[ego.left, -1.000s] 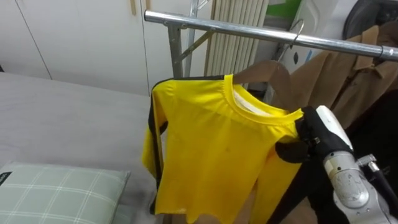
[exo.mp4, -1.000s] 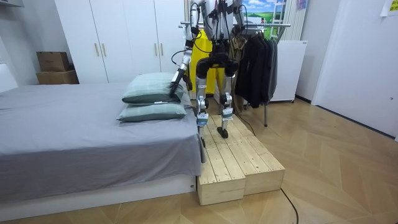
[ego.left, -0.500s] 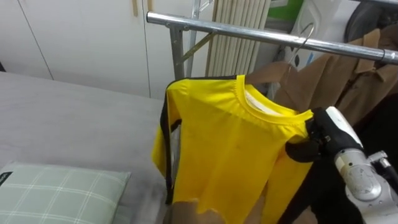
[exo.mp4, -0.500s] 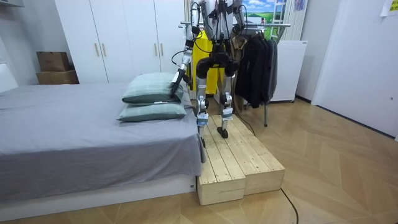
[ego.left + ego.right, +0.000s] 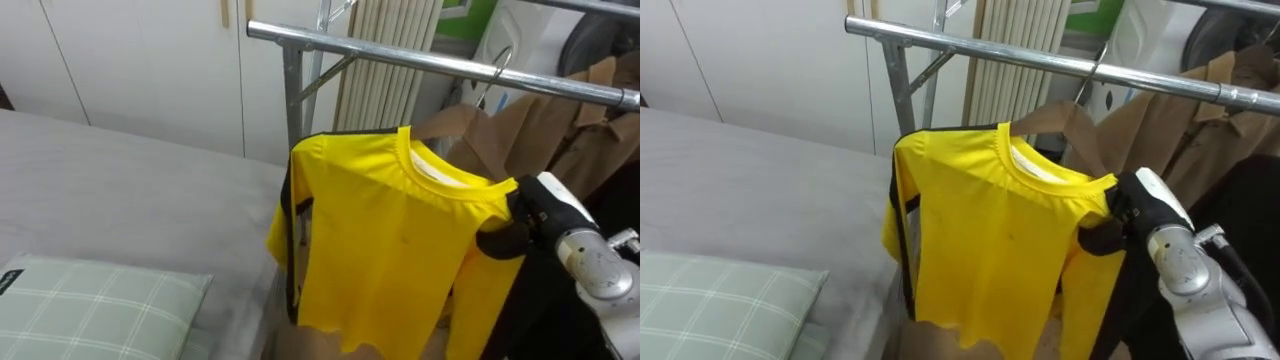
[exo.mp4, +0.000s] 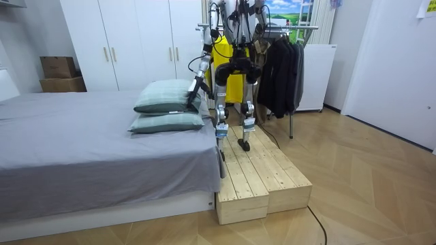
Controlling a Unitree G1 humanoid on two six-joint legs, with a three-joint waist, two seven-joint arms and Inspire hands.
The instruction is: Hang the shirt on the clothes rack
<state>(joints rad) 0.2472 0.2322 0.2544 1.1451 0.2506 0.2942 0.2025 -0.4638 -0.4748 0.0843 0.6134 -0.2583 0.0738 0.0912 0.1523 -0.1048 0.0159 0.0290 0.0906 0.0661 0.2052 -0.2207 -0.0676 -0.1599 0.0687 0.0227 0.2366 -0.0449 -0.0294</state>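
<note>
Yellow, probably light and floppy, the shirt (image 5: 400,245) is dangling while the right hand (image 5: 528,215) is pinching its shoulder, likely the firmest hold.

yellow shirt (image 5: 400,240): long-sleeved, round neck, dark trim down side seam | on brown hanger (image 5: 1052,118), front to camera, hangs straight, hem loose | hanger hook up at metal rail (image 5: 380,52), seated or not: can't tell | one shoulder gripped by right hand (image 5: 540,210)
</note>
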